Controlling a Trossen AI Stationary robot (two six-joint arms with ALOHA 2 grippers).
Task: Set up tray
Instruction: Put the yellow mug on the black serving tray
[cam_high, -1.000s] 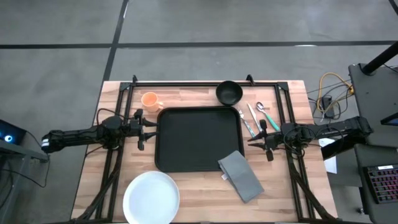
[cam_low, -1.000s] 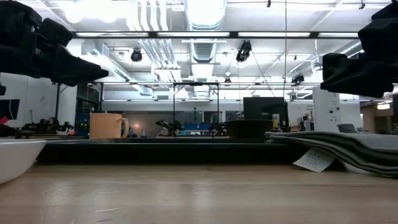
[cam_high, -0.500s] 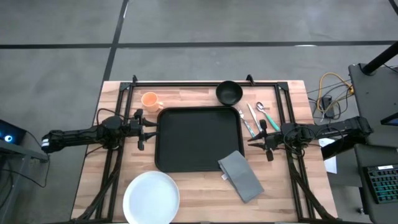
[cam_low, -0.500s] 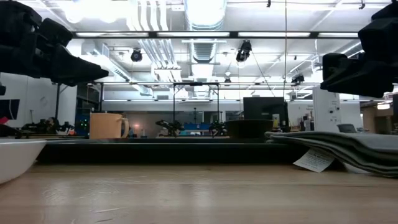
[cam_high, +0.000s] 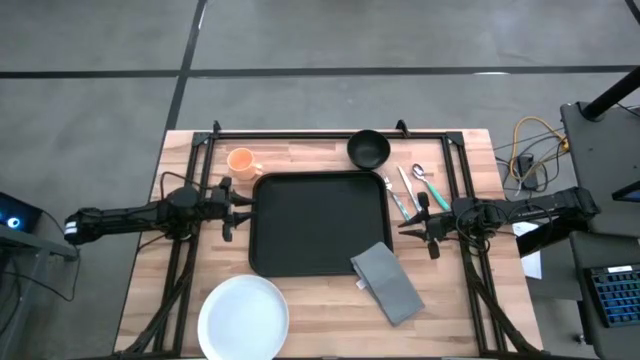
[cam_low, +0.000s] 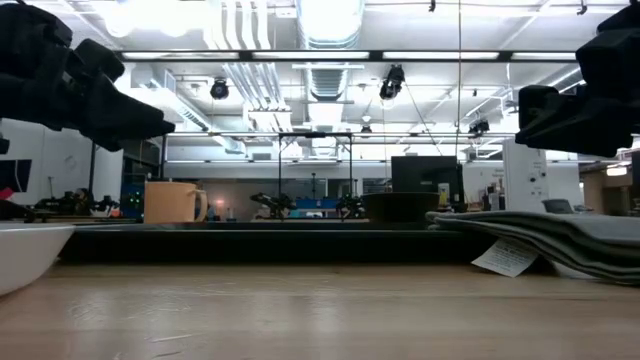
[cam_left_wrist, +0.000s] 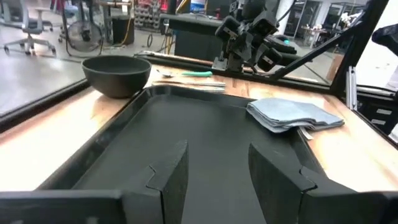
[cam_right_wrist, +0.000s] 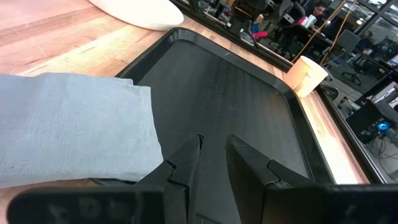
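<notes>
The black tray (cam_high: 318, 222) lies flat at the table's middle, with nothing on its floor. My left gripper (cam_high: 240, 205) hovers at its left rim, open and pointing across it (cam_left_wrist: 217, 177). At the right rim my right gripper (cam_high: 415, 215) hovers with a narrow gap between its fingers and nothing in it (cam_right_wrist: 213, 149). A folded grey napkin (cam_high: 387, 283) lies with one corner over the tray's near right corner and the rest on the table. Around the tray stand a white plate (cam_high: 243, 316), an orange mug (cam_high: 241, 161), a black bowl (cam_high: 368, 149) and cutlery (cam_high: 410, 188).
A black frame of rails (cam_high: 330, 132) runs along the table's far edge and down both sides beneath the arms. The plate sits at the near left corner. Bare wood lies between the plate and the napkin.
My left gripper has rolled a little about the line it points along, staying in place beside the tray's left rim. Nothing on the table has moved.
</notes>
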